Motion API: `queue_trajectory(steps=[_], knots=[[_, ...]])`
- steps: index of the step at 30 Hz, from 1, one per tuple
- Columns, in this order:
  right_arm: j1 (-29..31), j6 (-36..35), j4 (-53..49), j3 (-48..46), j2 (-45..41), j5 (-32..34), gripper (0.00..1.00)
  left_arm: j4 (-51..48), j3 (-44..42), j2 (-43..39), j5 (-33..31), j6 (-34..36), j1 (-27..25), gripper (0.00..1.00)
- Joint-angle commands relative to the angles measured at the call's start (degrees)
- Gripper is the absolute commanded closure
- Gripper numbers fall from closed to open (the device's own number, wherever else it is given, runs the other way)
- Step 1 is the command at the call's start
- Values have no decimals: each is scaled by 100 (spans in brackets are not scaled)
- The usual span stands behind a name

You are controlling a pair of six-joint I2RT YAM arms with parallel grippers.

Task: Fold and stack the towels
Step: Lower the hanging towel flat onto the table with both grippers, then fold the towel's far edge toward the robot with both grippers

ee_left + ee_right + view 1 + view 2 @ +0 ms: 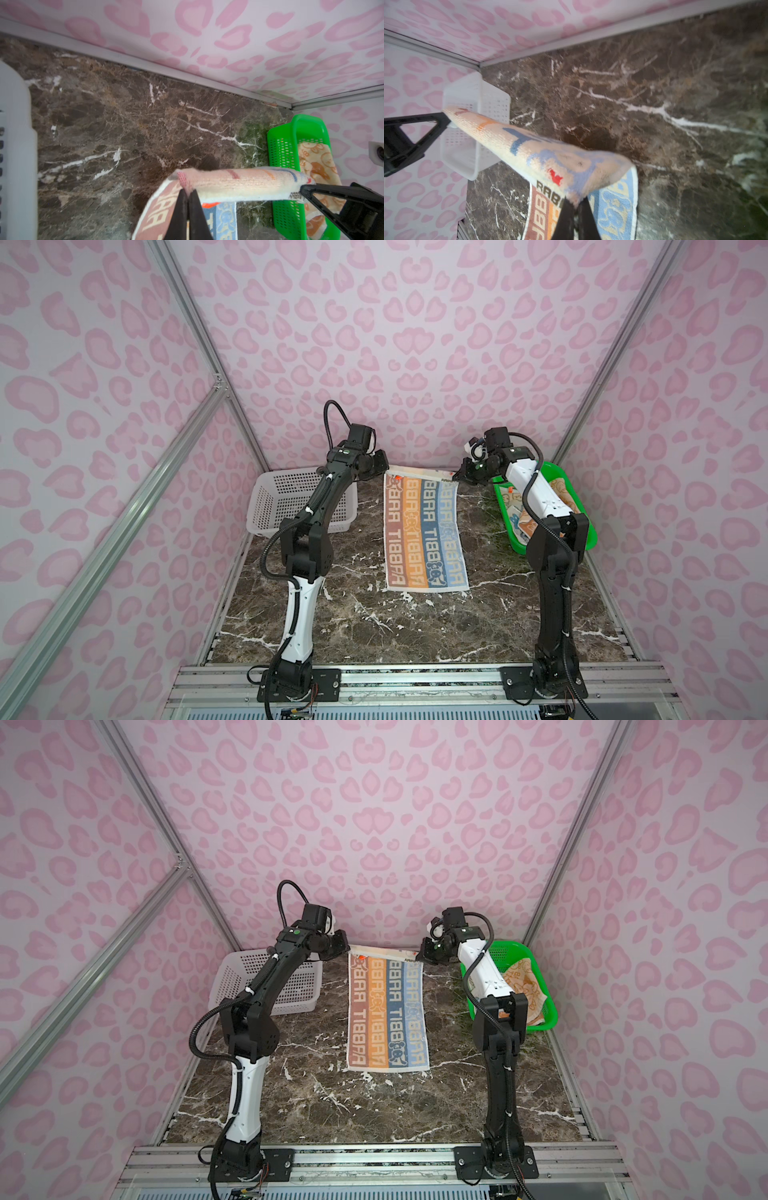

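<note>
Folding the first cloth is the step in hand. The cream towel with RABBIT stripes [422, 531] lies lengthwise in the middle of the table [374, 626], its near end flat on the marble and its far edge raised clear of it. The left gripper [385, 467] is clamped on the far left corner and the right gripper [458, 478] on the far right corner, so the hem hangs taut between them, as both wrist views show.

I judge the fold to be only beginning, with nothing stacked yet. The next move calls for both arms to carry the far edge toward the near edge together, level and evenly spaced so the cloth does not skew. They should then lay it corner on corner before letting go.

At the far right, the green basket [511, 946] holds a crumpled orange towel [525, 982] with cream bunnies. The white basket [270, 481] stands at the far left.

The right arm covers much of the green basket. A pale patch beside the orange cloth may be another towel, but I cannot tell, and no teal one can be made out. The left arm crosses the white basket's right side. The right wrist view is blurred.
</note>
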Motion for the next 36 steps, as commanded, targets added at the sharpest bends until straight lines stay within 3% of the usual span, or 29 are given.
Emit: queue_trajectory(steps=[1,9,17,29,33,36], knots=[[-36,-91,-470,350,297,108,100,-40,94,128,-20,-40,44,98],[102,-181,-105,-765,-19,79,100,149,-1046,-235,-39,177,-26,97],[171,-151,120,-1970,-897,172,100,8,-1436,-738,-105,382,-90,97],[488,-50,811,-5127,-2756,567,100,867,-5268,-3094,-287,-201,-658,97],[731,126,1223,-6302,-3214,656,100,1073,-6472,-3543,-415,-409,-968,97],[874,284,1586,-7057,-3269,676,100,1206,-6914,-3637,-442,-516,-1185,97]])
